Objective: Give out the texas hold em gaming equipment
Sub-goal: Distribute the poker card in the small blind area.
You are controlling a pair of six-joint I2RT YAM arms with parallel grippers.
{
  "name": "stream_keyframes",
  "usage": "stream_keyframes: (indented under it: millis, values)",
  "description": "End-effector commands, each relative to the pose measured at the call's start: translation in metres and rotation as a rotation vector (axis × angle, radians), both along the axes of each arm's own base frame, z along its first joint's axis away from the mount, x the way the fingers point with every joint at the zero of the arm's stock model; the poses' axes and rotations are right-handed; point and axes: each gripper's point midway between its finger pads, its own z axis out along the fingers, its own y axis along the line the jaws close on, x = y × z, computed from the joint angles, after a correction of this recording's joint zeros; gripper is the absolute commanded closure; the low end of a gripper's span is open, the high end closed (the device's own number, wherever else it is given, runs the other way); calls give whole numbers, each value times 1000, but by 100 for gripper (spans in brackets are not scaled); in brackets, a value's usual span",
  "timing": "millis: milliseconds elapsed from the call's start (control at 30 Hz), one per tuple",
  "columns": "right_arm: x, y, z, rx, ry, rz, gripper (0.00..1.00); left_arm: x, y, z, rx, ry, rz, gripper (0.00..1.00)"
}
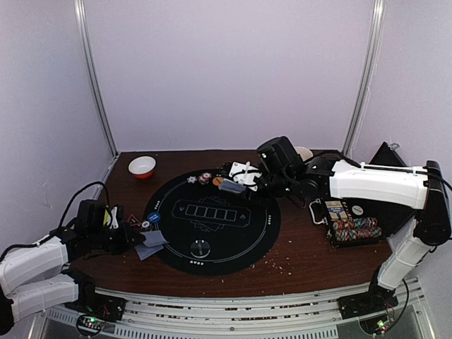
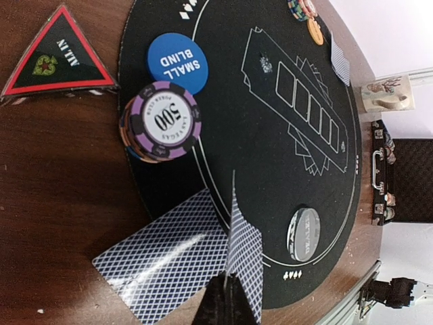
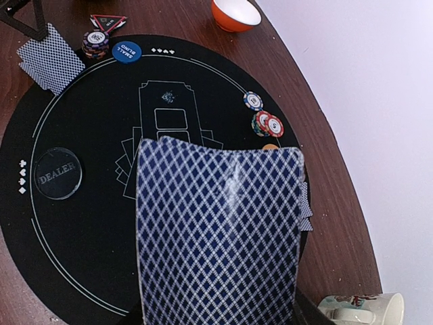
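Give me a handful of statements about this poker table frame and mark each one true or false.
1. The right end effector holds a blue-backed card. True.
2. The SMALL BLIND disc lies next to the purple 500 chip stack. True.
3. The bowl sits on the black mat. False: it stands on bare wood beyond the mat's far-left edge.
4. The DEALER button lies off the mat. False: it rests on the mat.
5. The left end effector is open and empty. False: it pinches an upright card.
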Motion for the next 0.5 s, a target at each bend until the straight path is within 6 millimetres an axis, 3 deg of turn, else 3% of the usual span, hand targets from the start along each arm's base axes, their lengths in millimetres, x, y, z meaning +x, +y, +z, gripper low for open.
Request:
stream_keyframes:
  millis: [0, 200, 467]
  values:
    - [2, -1, -1, 0, -1, 4, 53, -1, 5, 4, -3, -7, 26, 100]
    - [2, 0, -4, -7, 4, 6, 53, -14, 11, -8, -3, 63, 52, 100]
    - [2, -1, -4, -8, 6, 6, 53, -14, 15, -19, 9, 84, 69, 100]
